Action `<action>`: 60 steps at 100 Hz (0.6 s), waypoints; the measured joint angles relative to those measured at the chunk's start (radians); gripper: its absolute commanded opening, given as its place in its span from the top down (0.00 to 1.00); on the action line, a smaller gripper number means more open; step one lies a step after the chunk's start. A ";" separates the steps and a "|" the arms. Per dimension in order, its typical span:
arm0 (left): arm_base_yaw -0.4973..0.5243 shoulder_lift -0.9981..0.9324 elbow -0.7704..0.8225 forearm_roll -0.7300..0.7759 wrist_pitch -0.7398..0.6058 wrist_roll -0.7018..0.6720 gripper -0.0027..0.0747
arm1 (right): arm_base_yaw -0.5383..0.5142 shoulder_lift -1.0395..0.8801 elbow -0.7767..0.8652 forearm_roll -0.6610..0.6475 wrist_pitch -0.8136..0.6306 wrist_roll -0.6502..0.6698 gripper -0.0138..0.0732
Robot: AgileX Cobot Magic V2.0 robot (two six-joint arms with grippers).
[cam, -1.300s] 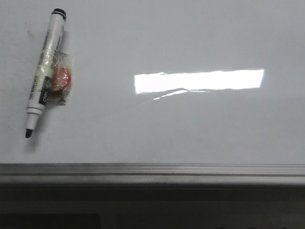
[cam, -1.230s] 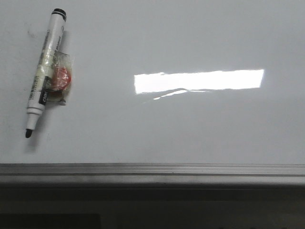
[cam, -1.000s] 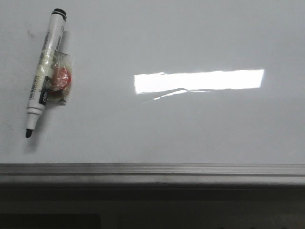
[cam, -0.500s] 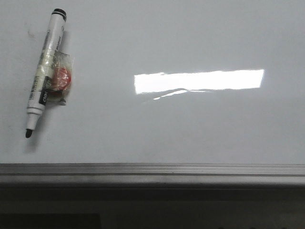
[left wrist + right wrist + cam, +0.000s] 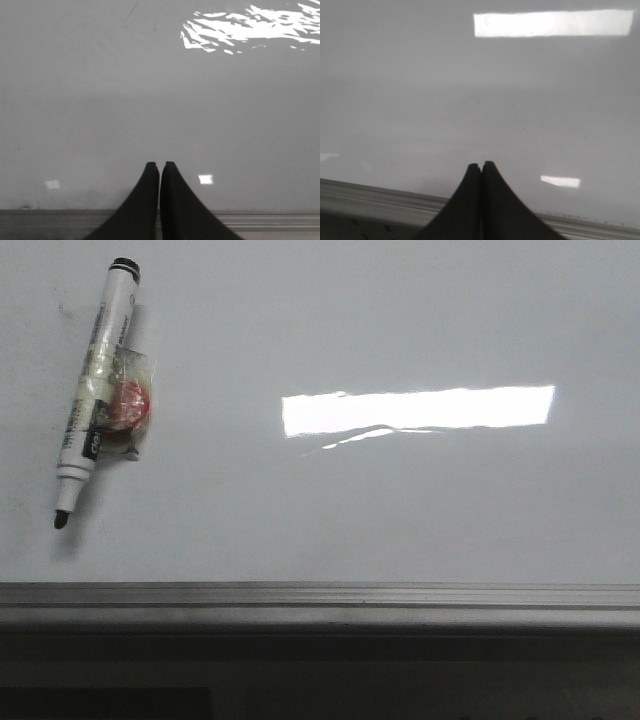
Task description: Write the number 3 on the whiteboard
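Both hands, the left hand (image 5: 159,165) and the right hand (image 5: 481,164), are closed on nothing above the whiteboard (image 5: 400,500), well apart from the marker (image 5: 92,390).

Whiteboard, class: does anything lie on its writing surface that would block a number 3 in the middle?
Nothing visible does. The whiteboard is bare there, with no 3 yet. A marker taped to a red object lies far left, beside the middle.

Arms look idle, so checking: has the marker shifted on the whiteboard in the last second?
No. The marker sits in the same spot relative to the whiteboard frame strip and the glare patch.
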State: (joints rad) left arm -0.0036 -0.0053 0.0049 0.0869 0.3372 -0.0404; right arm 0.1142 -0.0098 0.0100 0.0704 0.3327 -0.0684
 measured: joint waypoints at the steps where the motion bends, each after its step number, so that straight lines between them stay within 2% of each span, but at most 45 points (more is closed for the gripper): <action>1: 0.000 0.000 0.000 0.000 0.000 0.000 0.99 | 0.000 0.000 0.000 0.000 0.000 0.000 0.92; 43: 0.000 0.000 0.000 0.003 -0.023 0.000 0.99 | 0.000 0.000 0.000 0.000 -0.016 0.000 0.92; 60: 0.000 0.000 0.000 -0.087 -0.095 0.000 0.99 | 0.000 0.000 0.000 0.000 -0.030 0.000 0.92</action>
State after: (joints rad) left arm -0.0036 -0.0053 0.0049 0.0000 0.2417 -0.0404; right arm 0.1142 -0.0098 0.0100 0.0704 0.3026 -0.0684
